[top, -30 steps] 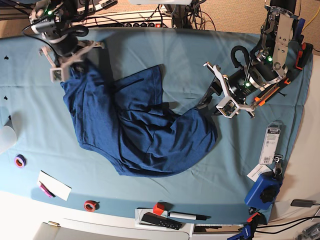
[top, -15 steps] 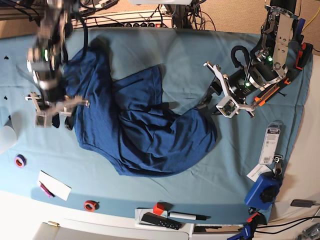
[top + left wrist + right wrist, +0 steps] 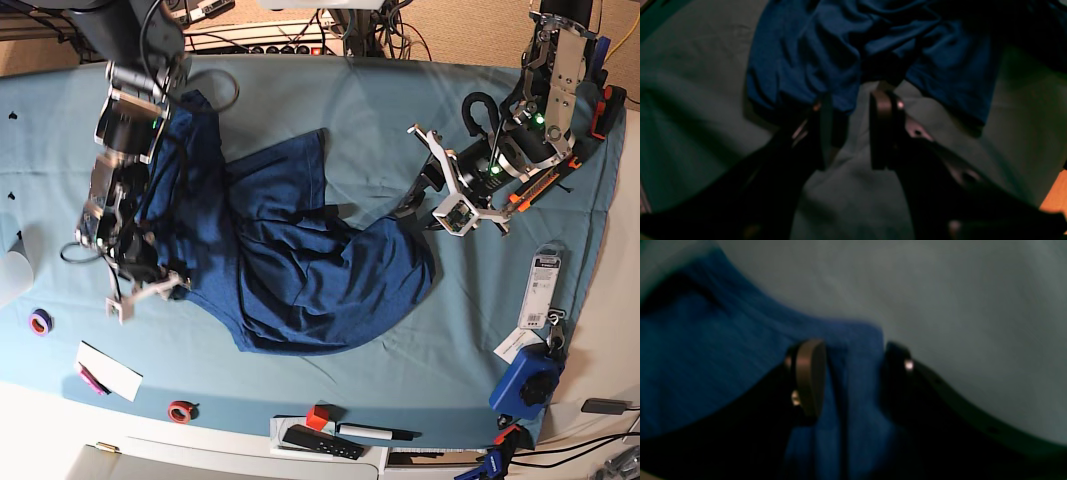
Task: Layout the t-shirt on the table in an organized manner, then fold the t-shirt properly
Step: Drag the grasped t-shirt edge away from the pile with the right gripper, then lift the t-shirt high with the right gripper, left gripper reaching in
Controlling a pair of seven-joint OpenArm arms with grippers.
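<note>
The navy t-shirt (image 3: 290, 260) lies crumpled and bunched across the middle of the teal table (image 3: 330, 110). My right gripper (image 3: 145, 293) hangs low at the shirt's left edge, toward the front. In the right wrist view its jaws (image 3: 853, 373) stand open, with a strip of the blue t-shirt (image 3: 723, 366) showing in the gap. My left gripper (image 3: 415, 195) rests at the shirt's right end. In the left wrist view it (image 3: 853, 110) is open, teal cloth shows between the fingers, and the t-shirt (image 3: 846, 50) hem lies at its tips.
Along the front edge lie a purple tape roll (image 3: 40, 322), a white card (image 3: 108, 370), a red tape roll (image 3: 181, 410), a red cube (image 3: 317, 417), a black remote (image 3: 322, 441) and a pen (image 3: 375, 432). At the right are a packaged item (image 3: 543, 288) and a blue tool (image 3: 528, 380).
My right arm swept from the far left corner down the shirt's left side toward the front, and its jaws opened wider. The left arm stayed still.
</note>
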